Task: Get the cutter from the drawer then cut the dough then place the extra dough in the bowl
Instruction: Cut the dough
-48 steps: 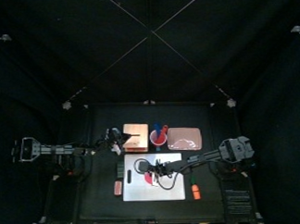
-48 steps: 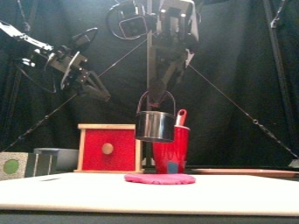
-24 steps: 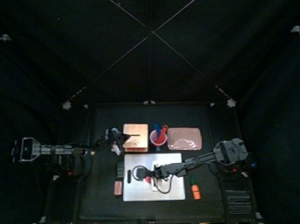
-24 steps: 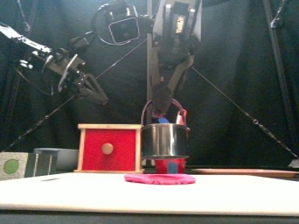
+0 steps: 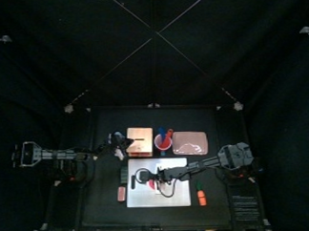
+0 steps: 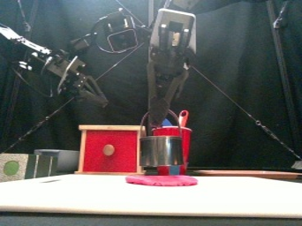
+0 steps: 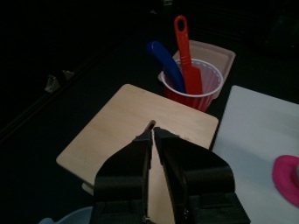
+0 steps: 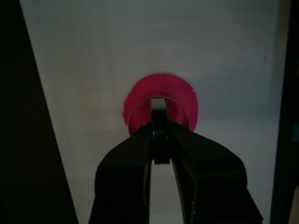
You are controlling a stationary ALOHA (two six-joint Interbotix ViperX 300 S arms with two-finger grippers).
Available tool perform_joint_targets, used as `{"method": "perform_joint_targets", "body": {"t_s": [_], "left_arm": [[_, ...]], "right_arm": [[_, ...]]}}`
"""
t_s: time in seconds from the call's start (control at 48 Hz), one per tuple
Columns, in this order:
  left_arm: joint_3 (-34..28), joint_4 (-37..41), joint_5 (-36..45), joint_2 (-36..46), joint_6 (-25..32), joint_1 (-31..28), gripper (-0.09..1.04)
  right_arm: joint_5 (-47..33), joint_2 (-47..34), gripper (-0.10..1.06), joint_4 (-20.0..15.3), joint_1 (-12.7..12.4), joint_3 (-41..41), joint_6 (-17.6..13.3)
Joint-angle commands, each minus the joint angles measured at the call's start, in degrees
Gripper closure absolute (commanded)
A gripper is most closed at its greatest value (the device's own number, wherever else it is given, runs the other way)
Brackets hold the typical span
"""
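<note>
My right gripper [image 6: 162,108] is shut on the wire handle of the round metal cutter [image 6: 163,151]. The cutter hangs upright with its lower rim a little above the flat pink dough [image 6: 162,180]. The dough lies on the white cutting board [image 5: 179,186]. In the right wrist view the shut gripper [image 8: 156,129] sits directly over the dough [image 8: 165,94]. My left gripper [image 7: 153,132] is shut on nothing and hovers above the top of the wooden box [image 7: 131,132]. The box's red drawer front [image 6: 109,150] appears shut.
A red cup [image 7: 194,77] holding a blue and a red toy knife stands just behind the cutter, beside the box. The pink tray [image 5: 193,142] lies at the back right. A grey container [image 6: 49,162] and a green toy [image 6: 12,165] sit left of the box.
The right gripper has lowered the cutter from well above the dough down to a little above it. The left arm has hardly moved.
</note>
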State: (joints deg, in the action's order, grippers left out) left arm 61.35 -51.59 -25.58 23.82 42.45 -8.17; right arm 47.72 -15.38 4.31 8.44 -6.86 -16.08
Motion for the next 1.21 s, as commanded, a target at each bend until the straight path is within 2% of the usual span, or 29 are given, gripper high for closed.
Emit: {"method": "perform_joint_targets", "body": {"t_s": [0.021, 0.646, 1.021, 1.208], "left_arm": [[-0.79, -0.09, -0.44, 0.26, 0.00, -0.09, 0.40], [-0.62, -0.79, -0.44, 0.26, 0.00, 0.00, 0.40], [-1.05, -1.14, -0.44, 0.26, 0.00, 0.35, 0.40], [-1.32, -1.49, -0.44, 0.35, 0.00, 0.44, 0.40]], "right_arm": [[-0.18, 0.97, 0.43, 0.09, -0.26, 1.05, 0.09], [-0.70, 0.44, 0.41, 0.88, -0.62, -0.09, -0.18], [-1.85, 3.78, 0.20, 1.05, -0.70, -0.70, -0.09], [-2.72, 6.15, 0.19, 1.14, -0.88, -1.23, -0.18]]}}
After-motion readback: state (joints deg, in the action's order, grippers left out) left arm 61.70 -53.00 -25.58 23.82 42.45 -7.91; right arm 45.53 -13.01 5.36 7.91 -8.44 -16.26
